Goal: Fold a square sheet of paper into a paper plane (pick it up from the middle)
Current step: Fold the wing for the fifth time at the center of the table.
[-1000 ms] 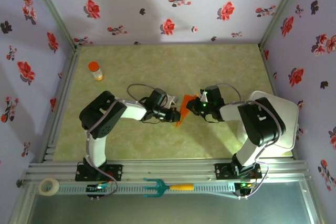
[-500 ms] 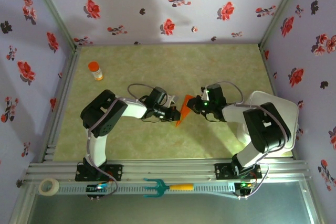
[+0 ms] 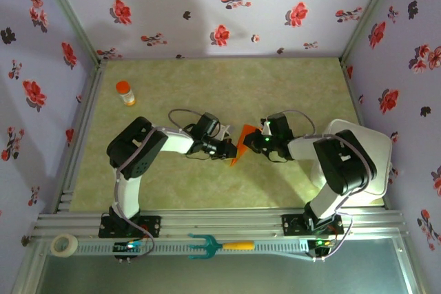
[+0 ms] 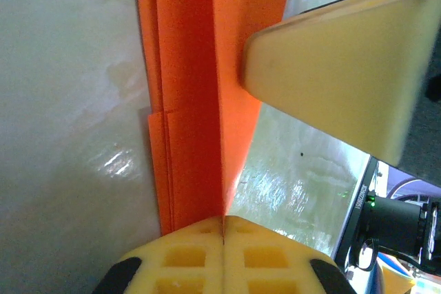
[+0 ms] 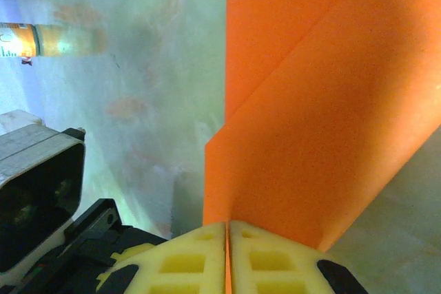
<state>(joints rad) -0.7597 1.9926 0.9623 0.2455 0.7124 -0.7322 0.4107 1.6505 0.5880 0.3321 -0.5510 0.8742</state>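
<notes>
Paper plane [image 3: 242, 142] (folded in layers, pointed end nearer) is at the middle of the table [image 3: 207, 87], between the arms. The left gripper [image 4: 222, 219] is clamped on its left side, the right gripper [image 5: 227, 224] on its right.

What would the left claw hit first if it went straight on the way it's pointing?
Probably the right claw, clamped on the same folded orange paper just ahead; depth is unclear.

Right gripper [image 3: 256, 140] has shifted slightly left, toward the left gripper [image 3: 231, 149]; the gap between them is smaller. Right elbow swung outward, then came back near its start. Orange paper [image 3: 241, 145] looks narrower along its far edge, possibly folded closer; the overhead view is too small to confirm.
</notes>
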